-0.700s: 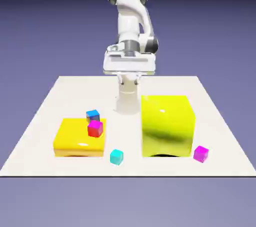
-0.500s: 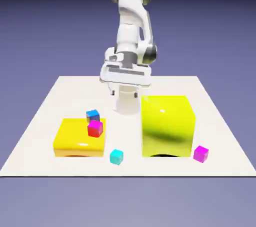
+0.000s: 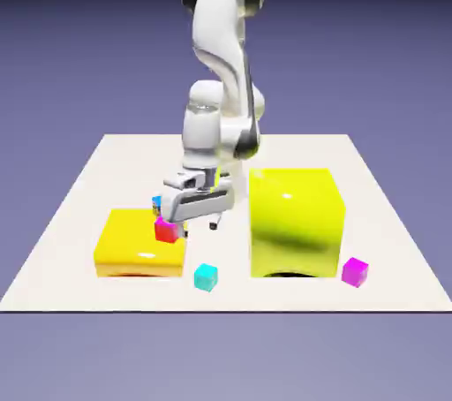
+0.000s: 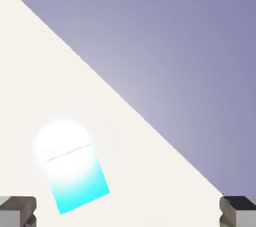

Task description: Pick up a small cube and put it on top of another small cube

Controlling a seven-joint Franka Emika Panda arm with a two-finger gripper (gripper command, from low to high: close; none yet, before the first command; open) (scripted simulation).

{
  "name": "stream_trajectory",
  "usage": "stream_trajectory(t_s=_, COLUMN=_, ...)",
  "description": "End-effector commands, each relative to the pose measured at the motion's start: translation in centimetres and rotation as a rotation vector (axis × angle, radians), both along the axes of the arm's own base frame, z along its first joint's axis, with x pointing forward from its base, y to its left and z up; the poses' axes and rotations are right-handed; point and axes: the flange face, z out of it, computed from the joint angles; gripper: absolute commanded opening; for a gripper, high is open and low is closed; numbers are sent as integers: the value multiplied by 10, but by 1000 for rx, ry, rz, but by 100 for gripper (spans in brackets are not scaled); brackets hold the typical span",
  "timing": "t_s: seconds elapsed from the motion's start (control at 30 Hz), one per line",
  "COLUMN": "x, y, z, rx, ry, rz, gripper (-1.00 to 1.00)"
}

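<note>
One tiny cyan cube (image 3: 206, 277) sits alone on the white table (image 3: 79, 205) at the lower middle of the exterior view, just in front of the gap between the two yellow blocks, and nothing touches it. In the hand view it shows at the lower left (image 4: 77, 181), washed out by glare along its top, between the two grey fingertips (image 4: 17, 211) but nearer the left one.

The tiny magenta cube (image 3: 355, 271) lies well apart from it at the lower right, beside the tall yellow block (image 3: 294, 223).

What has changed is the arm: a moment ago the hand hung high at the upper middle of the frame, near the robot's base; now it has swung down and toward the frame's left, so the gripper (image 3: 199, 224) hangs low by the far right corner of the flat yellow block (image 3: 137, 245), just beside the red-and-magenta cube (image 3: 165, 231) and above and slightly left of the cyan one. Its jaws stand spread wide with nothing between them.

To my eye this is the approach for the pick-up, well under way but not finished: the hand needs to centre over the cyan cube and descend further before any closing. The stacking itself has not begun.
</note>
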Motion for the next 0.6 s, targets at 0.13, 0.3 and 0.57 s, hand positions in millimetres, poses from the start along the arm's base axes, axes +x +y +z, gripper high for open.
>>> stream_trajectory(t_s=0.13, x=0, y=-7, z=-40, rx=75, ry=77, rz=182, gripper=0)
stream_trajectory(t_s=0.3, x=2, y=-8, z=-63, rx=123, ry=90, rz=260, gripper=0)
stream_trajectory(t_s=0.57, x=4, y=-1, z=-124, rx=120, ry=93, rz=261, gripper=-100)
